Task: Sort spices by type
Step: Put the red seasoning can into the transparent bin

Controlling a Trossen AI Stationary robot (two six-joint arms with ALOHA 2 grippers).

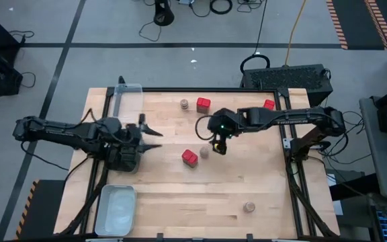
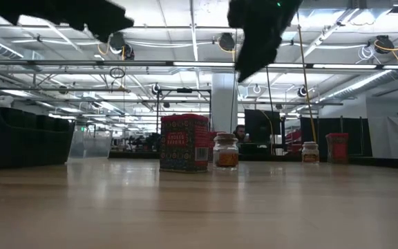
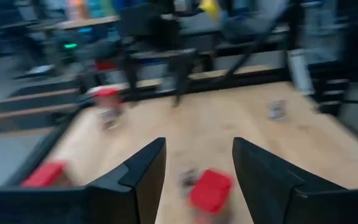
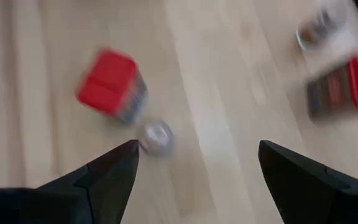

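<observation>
While a red tin [image 1: 189, 157] and a small round jar [image 1: 205, 152] stand side by side near the middle of the desk [image 1: 247, 181], the sorting looks barely begun, since the other spices are scattered well away from that pair. A second red tin [image 1: 203, 104] and a jar [image 1: 184, 103] sit toward the far edge, a third red tin [image 1: 269, 104] lies at the far right corner, and a lone jar [image 1: 249, 207] rests toward the near edge. The right pincer [image 1: 218, 147] hangs just right of the central jar, above the desk, its fingers spread wide and holding nothing. The left pincer [image 1: 152, 136] sits left of the central tin, also spread open and empty, pointing toward the pair. A clear tray [image 1: 127, 99] lies at the far left corner and a pale tray [image 1: 115, 210] at the near left corner. I judge the step in hand to be the right arm's approach to the second red tin. The next move would call for moving toward the far edge and over that tin without nudging the jar just beside it.
</observation>
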